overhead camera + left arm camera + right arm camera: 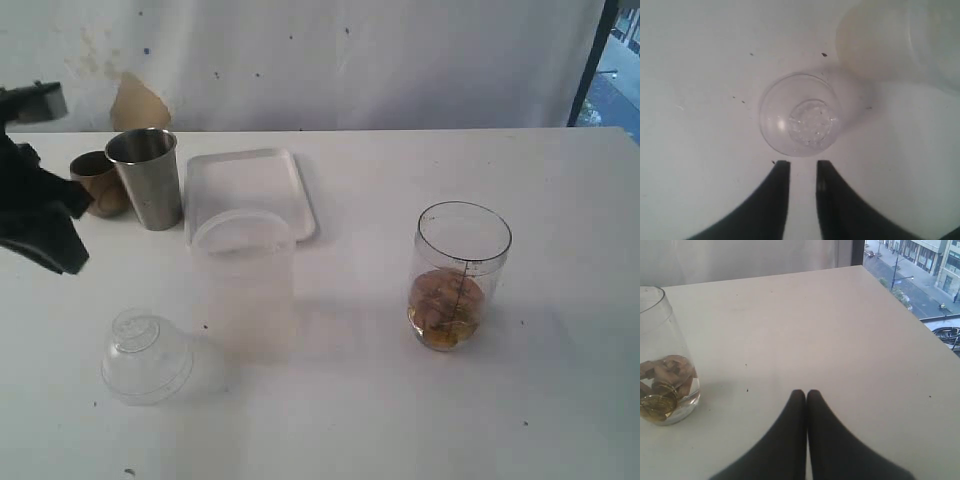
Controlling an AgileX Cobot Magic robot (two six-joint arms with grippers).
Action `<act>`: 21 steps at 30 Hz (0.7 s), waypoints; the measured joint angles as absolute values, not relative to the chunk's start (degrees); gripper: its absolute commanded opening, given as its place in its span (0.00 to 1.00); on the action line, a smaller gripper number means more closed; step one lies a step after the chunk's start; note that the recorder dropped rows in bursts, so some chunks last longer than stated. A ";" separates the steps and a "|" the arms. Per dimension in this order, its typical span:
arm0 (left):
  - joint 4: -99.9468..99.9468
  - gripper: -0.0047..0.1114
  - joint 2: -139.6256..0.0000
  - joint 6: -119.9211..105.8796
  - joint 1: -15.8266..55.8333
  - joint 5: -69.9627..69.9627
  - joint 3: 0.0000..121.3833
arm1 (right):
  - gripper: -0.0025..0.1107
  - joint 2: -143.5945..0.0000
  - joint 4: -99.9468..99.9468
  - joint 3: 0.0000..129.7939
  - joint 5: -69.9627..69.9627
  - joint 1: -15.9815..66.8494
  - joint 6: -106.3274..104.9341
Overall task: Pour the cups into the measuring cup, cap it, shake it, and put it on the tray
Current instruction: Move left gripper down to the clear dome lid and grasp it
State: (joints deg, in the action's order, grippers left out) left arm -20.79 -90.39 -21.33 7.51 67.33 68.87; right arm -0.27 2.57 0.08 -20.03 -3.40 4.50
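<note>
Where the measuring cup [462, 275] stood uncapped in the exterior view, the lid [147, 355] lay well apart, near a frosted tumbler [245, 285] that could be knocked. Left wrist: left end effector [803, 172], narrowly parted, empty, might skid the lid. Right wrist: right end effector [806, 397] clenched, empty.

I am counting six things on the table [570, 400]: one steel tumbler [146, 178], one wooden cup [95, 182], one measuring cup [460, 275], one frosted tumbler [245, 285], one clear domed lid [147, 356] and one tray [250, 180]. The small pieces inside the measuring cup are lying too heaped to count.
</note>
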 measured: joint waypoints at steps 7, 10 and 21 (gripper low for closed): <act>-22.53 0.70 -90.39 -22.90 10.17 60.75 62.32 | 0.02 -0.27 2.57 0.08 -20.03 -3.40 4.50; -23.43 0.64 -90.39 -23.84 10.43 59.35 60.39 | 0.02 -0.27 2.57 0.08 -20.03 -3.40 4.50; -18.60 0.64 -90.39 -24.52 18.90 49.80 58.11 | 0.02 -0.27 2.57 0.08 -20.03 -3.40 4.50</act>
State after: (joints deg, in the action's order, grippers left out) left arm -18.60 -90.39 -24.52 18.90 49.80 58.11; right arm -0.27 2.57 0.08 -20.03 -3.40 4.50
